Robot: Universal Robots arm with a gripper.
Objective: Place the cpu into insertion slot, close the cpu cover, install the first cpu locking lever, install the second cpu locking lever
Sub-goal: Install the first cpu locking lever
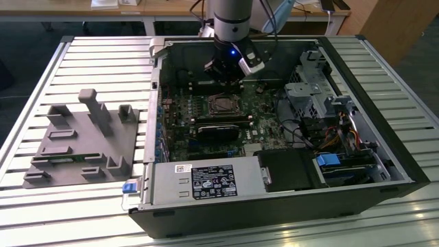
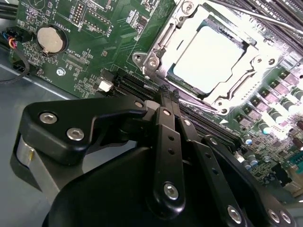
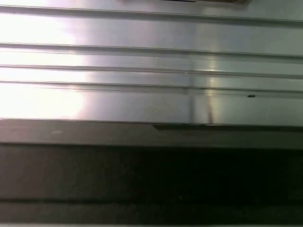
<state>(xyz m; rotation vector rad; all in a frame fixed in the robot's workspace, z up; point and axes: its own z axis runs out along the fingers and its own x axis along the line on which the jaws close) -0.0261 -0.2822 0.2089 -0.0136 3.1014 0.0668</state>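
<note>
Exterior view: a grey fixture is noted on the counter at the exterior view's left. Centrally, the tool is held just beside the insertion slot. In the second wrist view its fingers are seen pressed together, empty, and the cpu is seated, framed by the cpu cover.

Slatted table: computer case, perhaps plastic fixture.

The hand hangs near the insertion slot.
</note>
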